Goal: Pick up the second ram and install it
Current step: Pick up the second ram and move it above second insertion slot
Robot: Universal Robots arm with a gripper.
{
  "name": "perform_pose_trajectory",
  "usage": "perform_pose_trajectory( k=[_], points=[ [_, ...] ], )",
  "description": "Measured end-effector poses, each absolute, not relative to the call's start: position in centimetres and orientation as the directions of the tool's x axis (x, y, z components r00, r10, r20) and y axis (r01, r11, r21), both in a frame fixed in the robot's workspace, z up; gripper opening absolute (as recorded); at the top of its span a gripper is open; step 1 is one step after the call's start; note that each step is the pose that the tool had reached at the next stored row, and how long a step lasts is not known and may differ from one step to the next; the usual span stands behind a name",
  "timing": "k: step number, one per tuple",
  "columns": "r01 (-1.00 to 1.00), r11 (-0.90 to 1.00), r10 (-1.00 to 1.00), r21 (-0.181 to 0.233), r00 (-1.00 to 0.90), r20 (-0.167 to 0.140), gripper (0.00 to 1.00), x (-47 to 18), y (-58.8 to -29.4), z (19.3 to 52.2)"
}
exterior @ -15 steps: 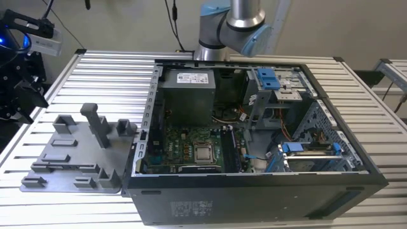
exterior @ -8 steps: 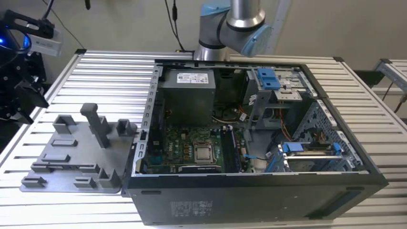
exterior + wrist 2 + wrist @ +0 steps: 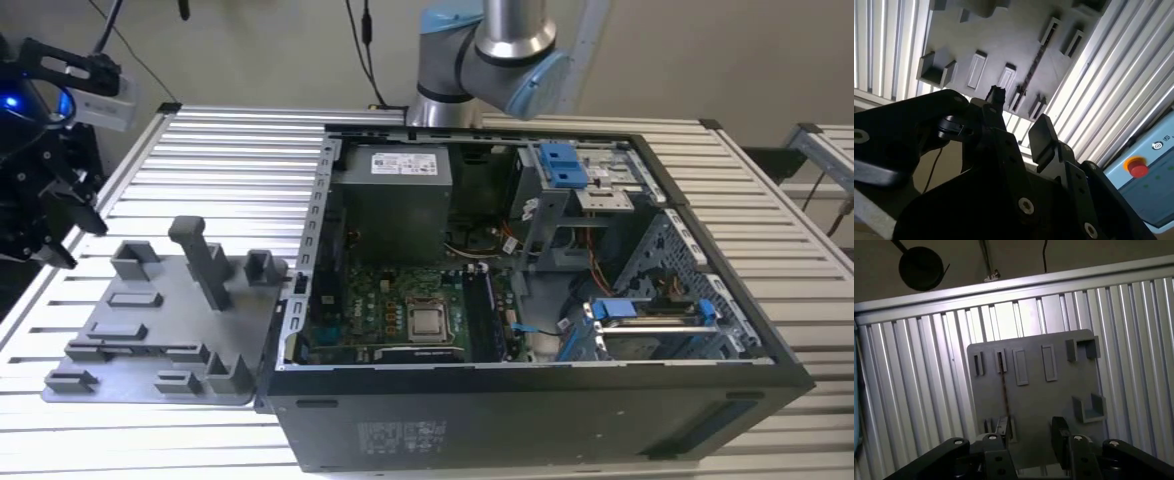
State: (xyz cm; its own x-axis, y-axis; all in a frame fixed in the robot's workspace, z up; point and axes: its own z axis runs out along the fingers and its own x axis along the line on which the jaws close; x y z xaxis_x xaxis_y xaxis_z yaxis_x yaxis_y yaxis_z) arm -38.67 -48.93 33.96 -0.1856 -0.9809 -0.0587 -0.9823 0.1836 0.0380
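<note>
Currently gripper [image 3: 1031,426] spread, empty — hovering over gray tray [image 3: 1054,400] (ram stick [image 3: 1003,387] edge-on in slot).

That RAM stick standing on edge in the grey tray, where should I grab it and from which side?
Pinch the ram stick across its two flat faces, midway along its top edge, coming down from above. It stands on edge with both ends in slotted holders of the grey tray, so likely only the middle span is free.
</note>
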Motion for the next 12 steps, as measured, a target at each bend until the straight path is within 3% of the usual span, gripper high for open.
perform_pose_trajectory(
  k=[12],
  points=[
    [-0.982,0.184,-0.981,0.038,-0.186,-0.059,0.48,-38.7,-48.9,32.3]
  ],
)
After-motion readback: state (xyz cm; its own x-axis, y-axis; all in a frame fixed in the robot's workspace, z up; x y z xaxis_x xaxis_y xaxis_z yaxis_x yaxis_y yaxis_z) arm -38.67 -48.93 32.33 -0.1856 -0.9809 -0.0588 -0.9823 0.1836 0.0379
